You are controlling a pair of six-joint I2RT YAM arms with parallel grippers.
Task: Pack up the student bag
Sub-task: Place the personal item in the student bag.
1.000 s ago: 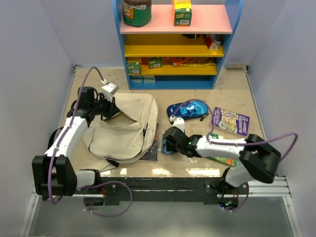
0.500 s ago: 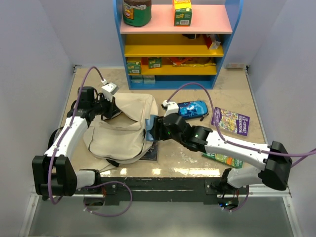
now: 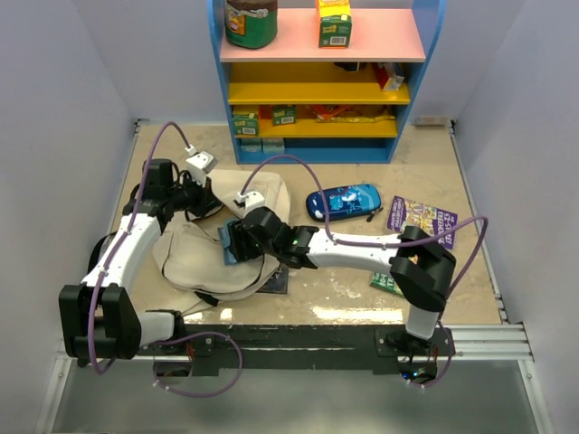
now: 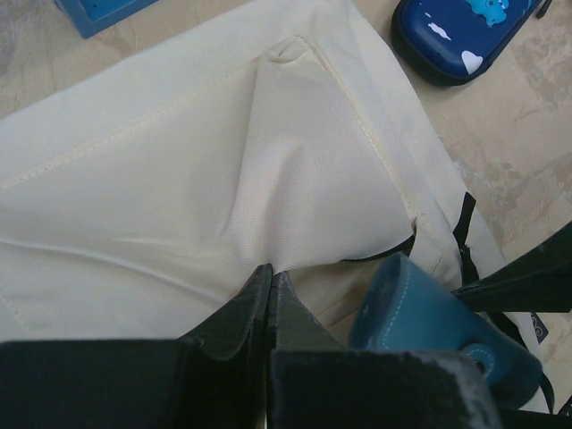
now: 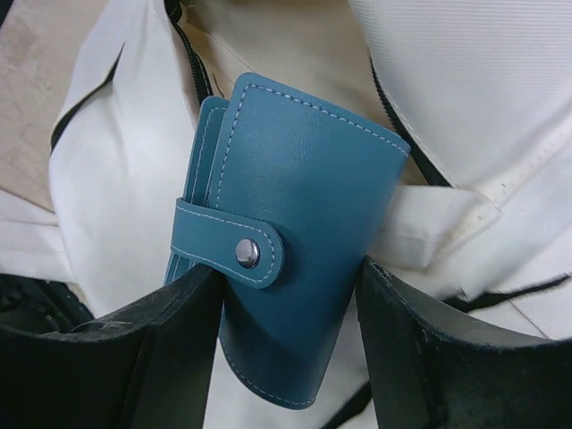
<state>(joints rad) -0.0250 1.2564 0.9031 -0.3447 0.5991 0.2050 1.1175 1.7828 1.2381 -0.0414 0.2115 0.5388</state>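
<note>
We see the student bag (image 3: 190, 255), cream canvas with black zipper trim, lying flat on the left of the surface (image 3: 336, 291). Our left tool (image 4: 271, 273) pinches its fabric, seemingly holding the flap raised. Our right tool (image 5: 286, 295) clamps a teal wallet (image 5: 299, 197) just above the bag.

The student bag (image 3: 194, 258), a soft cream canvas backpack with black zipper trim, lies flat on the desk's (image 3: 339, 294) left side, its far flap raised, mouth open.
</note>
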